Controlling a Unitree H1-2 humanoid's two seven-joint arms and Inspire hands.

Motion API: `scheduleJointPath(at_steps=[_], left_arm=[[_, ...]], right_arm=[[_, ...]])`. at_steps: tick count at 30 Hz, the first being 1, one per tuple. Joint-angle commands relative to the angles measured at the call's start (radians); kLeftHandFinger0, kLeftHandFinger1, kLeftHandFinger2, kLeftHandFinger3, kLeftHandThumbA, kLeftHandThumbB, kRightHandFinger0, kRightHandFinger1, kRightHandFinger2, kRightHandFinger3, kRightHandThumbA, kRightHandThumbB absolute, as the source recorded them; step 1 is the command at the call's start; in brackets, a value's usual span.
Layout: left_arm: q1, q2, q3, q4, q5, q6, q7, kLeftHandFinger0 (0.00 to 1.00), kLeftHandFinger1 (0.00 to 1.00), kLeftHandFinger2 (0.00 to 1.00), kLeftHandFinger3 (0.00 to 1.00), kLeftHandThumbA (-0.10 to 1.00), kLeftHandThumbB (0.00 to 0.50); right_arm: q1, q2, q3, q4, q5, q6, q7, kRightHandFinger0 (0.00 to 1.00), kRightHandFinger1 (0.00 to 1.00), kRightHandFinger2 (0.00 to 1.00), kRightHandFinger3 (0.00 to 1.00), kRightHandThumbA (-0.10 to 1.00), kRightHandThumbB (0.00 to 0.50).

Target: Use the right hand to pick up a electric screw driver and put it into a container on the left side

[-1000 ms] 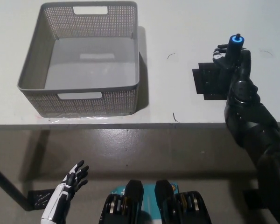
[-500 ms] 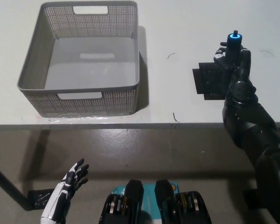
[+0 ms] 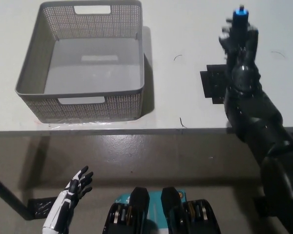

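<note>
Note your right hand [image 3: 239,41] — fingers clenched around the electric screwdriver [image 3: 240,19], blue tip protruding above them; left hand [image 3: 73,189] released, container [image 3: 83,61] untouched.

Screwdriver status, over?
Right hand shut on screwdriver, above table. Left hand open, low, idle. Basket empty; path clear.
</note>
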Motion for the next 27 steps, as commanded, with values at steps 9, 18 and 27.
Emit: scheduleJointPath(at_steps=[9,18,27], left_arm=[[0.009,0.018,0.009,-0.032,0.013,-0.013,-0.004,1.00,1.00,1.00,1.00,1.00,0.035],[0.002,0.023,0.005,-0.020,0.039,-0.024,0.002,1.00,1.00,1.00,1.00,1.00,0.030],[0.002,0.024,-0.001,-0.039,0.030,-0.003,-0.011,1.00,1.00,1.00,1.00,1.00,0.040]], right_arm=[[-0.142,0.078,0.021,-0.169,-0.038,-0.056,-0.008,0.00,0.18,0.57,0.61,-0.10,0.149],[-0.201,0.165,0.028,-0.156,-0.044,-0.034,-0.012,0.00,0.17,0.60,0.69,-0.10,0.119],[-0.252,0.286,0.040,-0.125,-0.050,-0.017,-0.019,0.00,0.04,0.52,0.69,-0.10,0.128]])
